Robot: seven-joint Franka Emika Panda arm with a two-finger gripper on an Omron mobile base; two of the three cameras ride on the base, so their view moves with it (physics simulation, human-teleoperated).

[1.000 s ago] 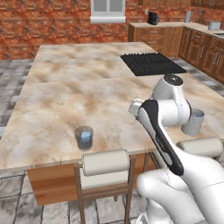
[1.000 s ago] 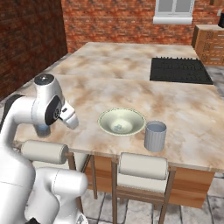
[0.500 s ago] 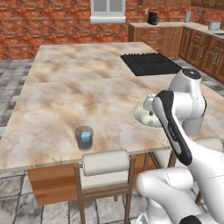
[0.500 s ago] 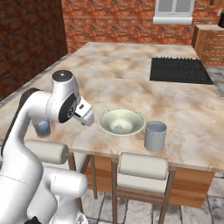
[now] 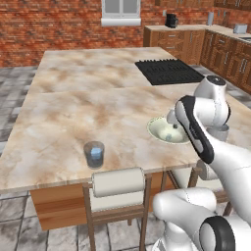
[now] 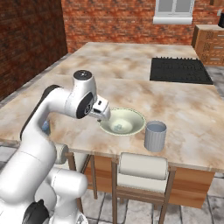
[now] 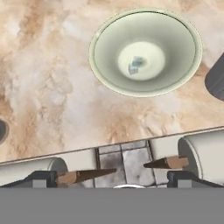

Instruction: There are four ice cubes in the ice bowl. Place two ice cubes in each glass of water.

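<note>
The ice cubes [image 7: 136, 64] lie at the bottom of the ice bowl [image 7: 105, 35], a small pale blue cluster; in the hand view I make out perhaps 2, though they blur together and the count is not certain. In the right base view they show as a faint bluish spot in the bowl [image 6: 135, 124]; in the left base view the arm [image 5: 193, 128] covers part of the bowl [image 5: 156, 128].

Nearest the base, 2 chairs are pushed under the counter edge: the left chair [image 5: 117, 182] and the right chair [image 6: 142, 166], whose padded back rolls appear cut off at the lower corners of the hand view. The gripper [image 7: 129, 169] hangs over the counter, close to the bowl's rim, its jaws spread wide and empty; the fingertips [image 7: 87, 175] are thin and half lost against the floor tiles.

On the marble counter [image 5: 73, 112], the left glass of water [image 5: 94, 154] stands well apart from the bowl, with something pale blue showing in it. In the right base view it is mostly hidden behind the arm. The right glass of water [image 6: 155, 136] stands just beside the bowl; its contents cannot be made out.

Farther back lies the black cooktop [image 6: 179, 70], then the brick wall [image 5: 49, 24] with a window [image 5: 122, 10].
</note>
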